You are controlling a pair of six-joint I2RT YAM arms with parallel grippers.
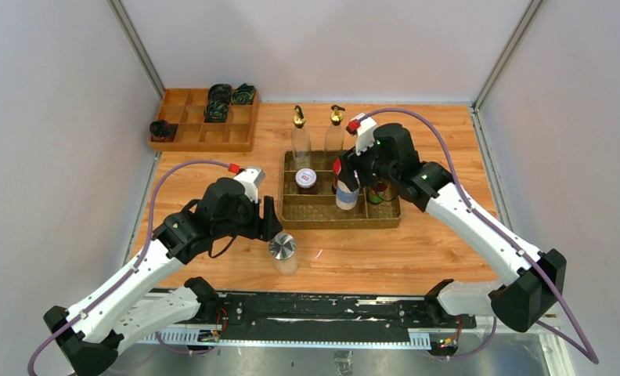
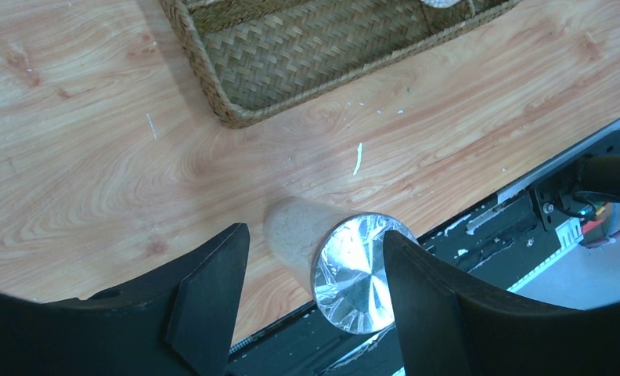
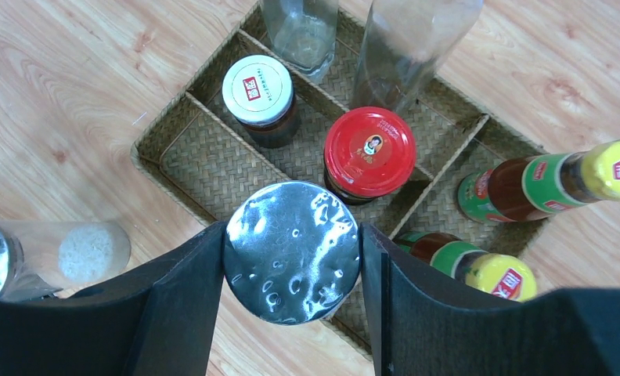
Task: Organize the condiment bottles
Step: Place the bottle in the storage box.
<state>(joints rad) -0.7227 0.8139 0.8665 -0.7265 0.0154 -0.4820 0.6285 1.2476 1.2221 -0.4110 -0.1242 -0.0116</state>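
My right gripper (image 3: 291, 235) is clamped on one silver-lidded shaker (image 3: 291, 254) at the front edge of the woven tray (image 3: 201, 168), just beside the red-lidded jar (image 3: 369, 151). If I come down off-line, the shaker could knock that jar or catch the rim. My left gripper (image 2: 315, 243) stands open above and short of the other shaker (image 2: 354, 270) near the table's (image 2: 95, 157) front edge. Neither finger touches its lid.

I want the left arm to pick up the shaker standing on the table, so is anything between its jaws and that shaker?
Nothing visible. The left gripper has its jaws open, the silver-lidded shaker shows between them on the bare table, and the woven tray lies beyond it, apart.
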